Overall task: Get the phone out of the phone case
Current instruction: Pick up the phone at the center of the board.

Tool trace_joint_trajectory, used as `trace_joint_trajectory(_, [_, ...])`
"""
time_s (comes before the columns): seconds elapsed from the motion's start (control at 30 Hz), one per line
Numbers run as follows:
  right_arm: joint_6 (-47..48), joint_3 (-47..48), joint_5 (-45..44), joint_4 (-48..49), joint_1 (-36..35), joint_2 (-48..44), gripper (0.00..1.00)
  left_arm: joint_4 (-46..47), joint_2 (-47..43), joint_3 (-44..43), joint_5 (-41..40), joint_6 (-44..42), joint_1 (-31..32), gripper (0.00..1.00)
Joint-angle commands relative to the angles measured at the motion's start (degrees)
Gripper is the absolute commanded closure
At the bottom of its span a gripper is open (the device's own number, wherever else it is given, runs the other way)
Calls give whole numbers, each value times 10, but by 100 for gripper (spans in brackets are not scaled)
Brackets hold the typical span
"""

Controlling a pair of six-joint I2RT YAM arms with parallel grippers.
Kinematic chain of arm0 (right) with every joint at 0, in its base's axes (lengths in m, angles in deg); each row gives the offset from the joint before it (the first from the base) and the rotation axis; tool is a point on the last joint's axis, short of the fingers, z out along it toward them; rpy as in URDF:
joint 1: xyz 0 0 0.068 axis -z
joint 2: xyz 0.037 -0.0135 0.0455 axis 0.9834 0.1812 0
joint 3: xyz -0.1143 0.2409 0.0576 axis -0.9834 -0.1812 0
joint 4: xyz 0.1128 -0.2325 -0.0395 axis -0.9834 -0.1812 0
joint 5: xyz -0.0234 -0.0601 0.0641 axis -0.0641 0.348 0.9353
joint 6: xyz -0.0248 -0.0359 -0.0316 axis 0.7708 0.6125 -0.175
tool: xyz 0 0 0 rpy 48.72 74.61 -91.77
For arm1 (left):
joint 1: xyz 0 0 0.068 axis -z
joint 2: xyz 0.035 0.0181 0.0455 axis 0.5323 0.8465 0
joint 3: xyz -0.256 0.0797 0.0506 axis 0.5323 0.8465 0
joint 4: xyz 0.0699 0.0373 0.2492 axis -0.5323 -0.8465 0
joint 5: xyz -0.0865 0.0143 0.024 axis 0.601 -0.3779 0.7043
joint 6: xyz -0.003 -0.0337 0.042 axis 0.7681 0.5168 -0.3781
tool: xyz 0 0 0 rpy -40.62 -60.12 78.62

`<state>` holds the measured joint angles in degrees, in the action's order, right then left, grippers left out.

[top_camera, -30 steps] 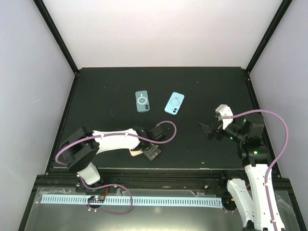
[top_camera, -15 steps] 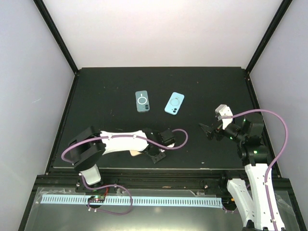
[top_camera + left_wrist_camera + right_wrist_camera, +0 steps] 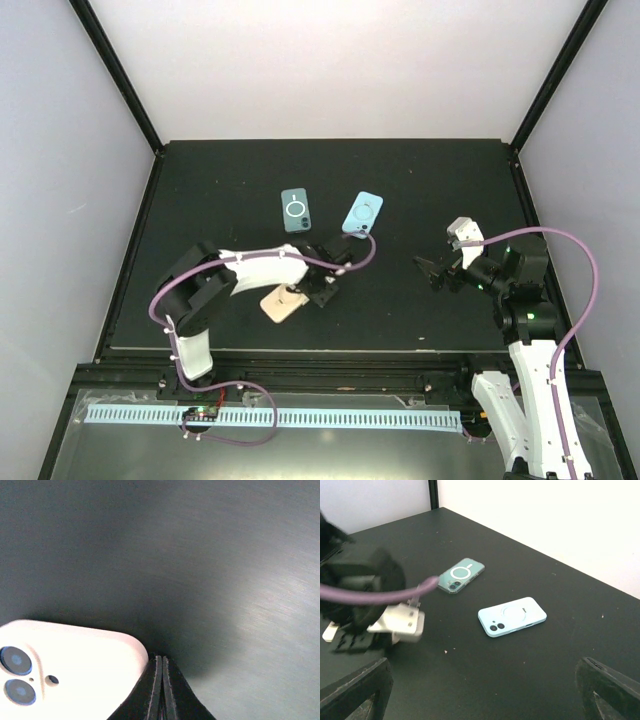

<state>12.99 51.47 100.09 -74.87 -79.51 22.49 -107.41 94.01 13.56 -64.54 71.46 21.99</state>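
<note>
Top external view: black table (image 3: 200, 190), walled on three sides by pale panels. Left arm reaches across the near-centre of the table. Left gripper (image 3: 322, 292) is low, just beside the right end of the cream phone in its case (image 3: 283, 303). The cream phone lies flat, back up, angled, near the front edge and apart from the other two. A purple cable (image 3: 357, 262) loops off the left wrist.

Left wrist view: the two dark fingers (image 3: 152, 690) are pressed together tip to tip with nothing between them. They sit right at the rounded corner of the cream case, whose two blue-ringed camera lenses (image 3: 15, 675) show at lower left. Whether the fingertips touch the case or only sit beside it cannot be told.

Farther back on the table: a dark teal phone (image 3: 296, 210) with a white ring on its back, and to its right a light blue phone (image 3: 363, 215), also ringed. Both lie flat, near each other but not touching, with no gripper on them.

Right gripper (image 3: 432, 272) hangs over the right side of the table, well apart from all three phones and pointing toward the centre. Right wrist view: its fingers (image 3: 355, 690) sit at opposite lower corners, spread wide and holding nothing. The left arm shows there as a blur at the left.
</note>
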Motion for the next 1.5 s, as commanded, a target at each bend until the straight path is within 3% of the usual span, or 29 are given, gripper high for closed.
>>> trace_joint_trajectory(0.0, [8,-3,4,1,-1,-2,0,27,2,-12,-60,34,-86,98])
trace_joint_trajectory(0.07, [8,-4,5,0,-1,-1,0,34,-13,-19,-54,29,-96,95])
trace_joint_trajectory(0.1, [8,-4,5,1,-1,-1,0,33,-24,-22,-47,26,-96,88])
trace_joint_trajectory(0.2, [9,-4,4,1,-1,0,0,30,-76,-15,-42,38,-87,39])
trace_joint_trajectory(0.23, [9,-4,4,0,-1,0,0,31,-99,-3,-52,52,-85,17])
trace_joint_trajectory(0.27, [9,-3,4,0,-1,0,0,31,-124,11,-63,66,-84,3])
trace_joint_trajectory(0.47, [14,-1,6,-3,-1,6,0,2,-200,88,-116,137,-100,1])
trace_joint_trajectory(1.23, [17,-1,13,-9,-1,11,0,73,-93,114,0,109,-187,1])
trace_joint_trajectory(1.47, [18,0,14,-10,-2,12,0,51,-64,105,-14,115,-187,1])
